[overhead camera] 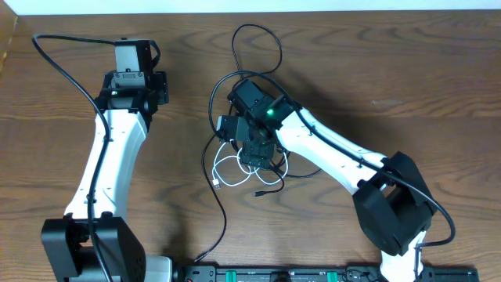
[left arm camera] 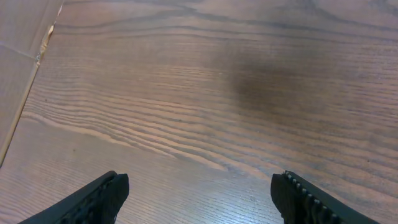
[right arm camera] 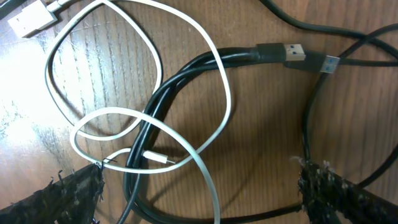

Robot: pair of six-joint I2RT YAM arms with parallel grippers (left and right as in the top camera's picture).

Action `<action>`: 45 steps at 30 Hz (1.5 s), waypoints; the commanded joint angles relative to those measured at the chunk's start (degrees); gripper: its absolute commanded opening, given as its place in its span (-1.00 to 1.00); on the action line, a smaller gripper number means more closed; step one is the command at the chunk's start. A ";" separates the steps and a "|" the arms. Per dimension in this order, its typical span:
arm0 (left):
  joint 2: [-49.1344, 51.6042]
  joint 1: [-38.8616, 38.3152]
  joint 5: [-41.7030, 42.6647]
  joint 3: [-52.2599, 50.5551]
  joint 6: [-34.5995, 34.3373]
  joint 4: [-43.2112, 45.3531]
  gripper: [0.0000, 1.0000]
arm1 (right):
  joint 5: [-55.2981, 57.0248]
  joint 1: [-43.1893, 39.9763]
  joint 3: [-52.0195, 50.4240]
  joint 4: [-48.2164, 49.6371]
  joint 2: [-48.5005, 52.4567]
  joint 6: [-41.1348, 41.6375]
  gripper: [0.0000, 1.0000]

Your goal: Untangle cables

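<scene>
The cables lie tangled at the table's middle. A white cable (overhead camera: 225, 171) (right arm camera: 155, 59) loops over black cables (overhead camera: 235, 82) (right arm camera: 186, 74); two black USB plugs (right arm camera: 283, 53) and a white plug (right arm camera: 28, 18) show in the right wrist view. My right gripper (overhead camera: 258, 157) (right arm camera: 199, 190) hangs open right over the tangle, with white and black strands between its fingers. My left gripper (overhead camera: 135, 48) (left arm camera: 199, 193) is open and empty over bare wood at the far left, well away from the cables.
The wooden table (overhead camera: 391, 70) carries nothing else. A pale board or edge (left arm camera: 18, 68) shows at the left of the left wrist view. The arms' bases and a black rail (overhead camera: 297, 274) stand at the front edge.
</scene>
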 commanded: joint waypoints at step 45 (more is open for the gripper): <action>-0.72 0.09 -0.15 0.28 -0.13 -0.11 0.54 | 11.17 1.05 -0.50 2.25 -23.30 14.10 -0.97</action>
